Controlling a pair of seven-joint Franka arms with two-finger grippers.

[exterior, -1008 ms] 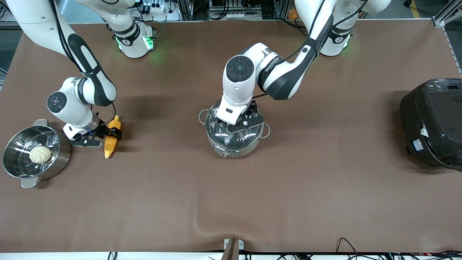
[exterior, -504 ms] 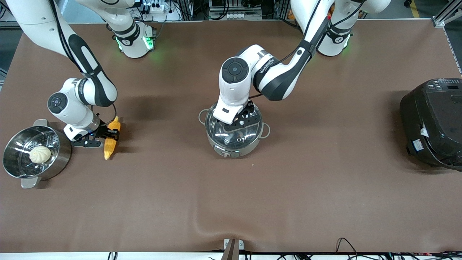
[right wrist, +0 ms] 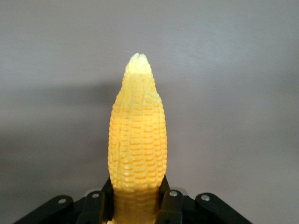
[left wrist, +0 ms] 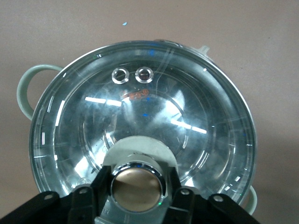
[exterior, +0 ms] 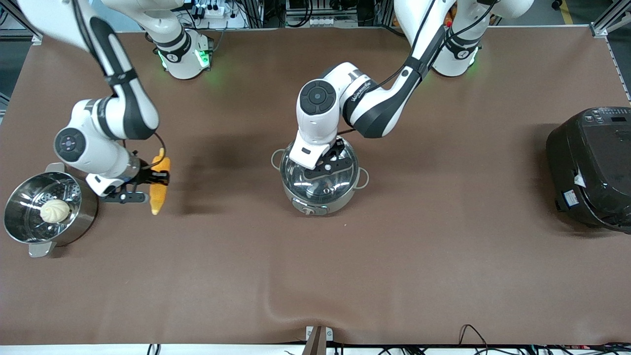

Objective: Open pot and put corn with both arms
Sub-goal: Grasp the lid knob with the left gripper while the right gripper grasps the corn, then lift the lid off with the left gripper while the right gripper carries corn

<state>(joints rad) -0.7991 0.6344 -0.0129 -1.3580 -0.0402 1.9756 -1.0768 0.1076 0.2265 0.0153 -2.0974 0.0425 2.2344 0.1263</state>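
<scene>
The steel pot point(exterior: 315, 206) stands mid-table with its glass lid point(exterior: 323, 190) on. My left gripper point(exterior: 329, 166) is down on the lid, closing on the copper-coloured lid knob point(left wrist: 137, 185), with a black finger point(left wrist: 100, 186) on each side of it. Toward the right arm's end of the table, the yellow corn point(exterior: 158, 195) hangs a little above the cloth, its shadow beside it. My right gripper point(exterior: 158, 178) is shut on its thick end. In the right wrist view the corn point(right wrist: 138, 140) points away from the gripper point(right wrist: 138, 205), its pale tip outermost.
A steel steamer pot point(exterior: 88, 213) with a white bun point(exterior: 54, 210) inside stands beside the right gripper, toward the right arm's end of the table. A big black rice cooker point(exterior: 591, 167) sits at the left arm's end.
The left gripper is closing on the lid knob. The right gripper has closed on the corn and lifted it off the cloth.
</scene>
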